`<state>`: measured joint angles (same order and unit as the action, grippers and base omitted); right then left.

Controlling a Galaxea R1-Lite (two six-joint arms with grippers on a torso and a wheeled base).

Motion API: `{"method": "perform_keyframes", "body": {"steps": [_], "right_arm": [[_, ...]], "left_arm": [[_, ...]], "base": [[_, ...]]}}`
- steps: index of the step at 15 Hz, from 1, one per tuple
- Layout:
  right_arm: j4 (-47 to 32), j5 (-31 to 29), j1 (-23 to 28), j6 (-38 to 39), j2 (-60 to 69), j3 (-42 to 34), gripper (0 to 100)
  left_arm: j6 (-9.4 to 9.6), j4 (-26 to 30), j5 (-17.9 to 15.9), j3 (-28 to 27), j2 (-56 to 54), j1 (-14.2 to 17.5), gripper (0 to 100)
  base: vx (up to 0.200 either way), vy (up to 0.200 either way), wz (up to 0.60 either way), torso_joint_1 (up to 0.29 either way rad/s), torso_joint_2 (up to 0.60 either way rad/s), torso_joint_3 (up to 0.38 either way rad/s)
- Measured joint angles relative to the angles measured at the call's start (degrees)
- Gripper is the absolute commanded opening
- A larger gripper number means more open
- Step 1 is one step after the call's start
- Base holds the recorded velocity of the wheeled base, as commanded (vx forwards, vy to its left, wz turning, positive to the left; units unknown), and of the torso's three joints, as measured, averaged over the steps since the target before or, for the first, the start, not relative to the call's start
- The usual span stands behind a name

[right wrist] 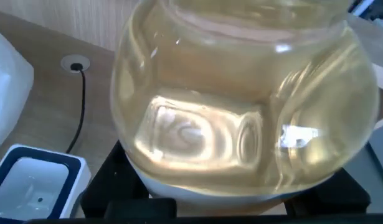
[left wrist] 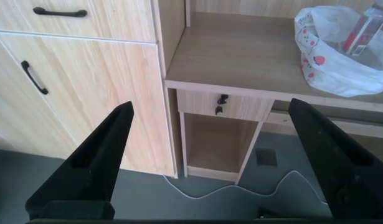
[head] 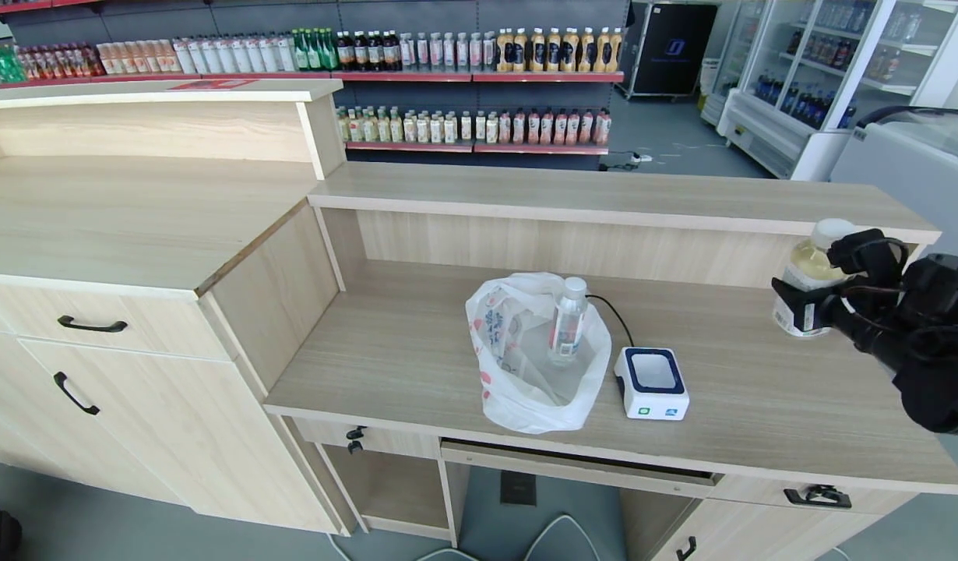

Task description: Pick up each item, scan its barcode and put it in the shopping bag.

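A bottle of pale yellow drink [head: 808,269] with a white cap is at the counter's right end, and my right gripper [head: 804,310] is shut on its lower part. In the right wrist view the bottle [right wrist: 241,99] looms close above the dark fingers [right wrist: 110,182]; I cannot tell whether it still touches the counter. The white shopping bag [head: 510,397] stands open mid-counter with a clear bottle [head: 567,319] upright inside it. The white barcode scanner [head: 652,382] sits just right of the bag. My left gripper [left wrist: 211,107] hangs open and empty, low in front of the cabinet doors.
The scanner's black cable [right wrist: 79,112] runs back to a grommet [right wrist: 75,63] in the counter. A raised ledge [head: 604,195] backs the counter, and a taller cabinet [head: 136,234] flanks it on the left. Bare counter lies between scanner and held bottle.
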<state>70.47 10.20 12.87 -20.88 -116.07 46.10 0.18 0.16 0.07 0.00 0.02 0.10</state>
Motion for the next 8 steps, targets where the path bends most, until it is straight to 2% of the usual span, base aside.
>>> {"method": "perform_keyframes", "body": {"steps": [2, 5, 8], "right_arm": [[-1.4, -5.3, -0.2, 0.4, 4.6, -2.9, 0], [-3.1, -7.9, -0.1, 0.4, 9.0, -4.8, 0], [-3.3, -5.5, -0.1, 0.7, 10.6, -5.4, 0]], "left_arm": [[0.00, 0.0, 0.0, 0.0, 0.0, 0.0, 100], [0.00, 0.0, 0.0, 0.0, 0.0, 0.0, 100], [0.00, 0.0, 0.0, 0.0, 0.0, 0.0, 100]], "base": [[0.000, 0.000, 0.00, 0.000, 0.00, 0.000], [0.000, 0.000, 0.00, 0.000, 0.00, 0.000], [0.000, 0.000, 0.60, 0.002, 0.00, 0.004]]}}
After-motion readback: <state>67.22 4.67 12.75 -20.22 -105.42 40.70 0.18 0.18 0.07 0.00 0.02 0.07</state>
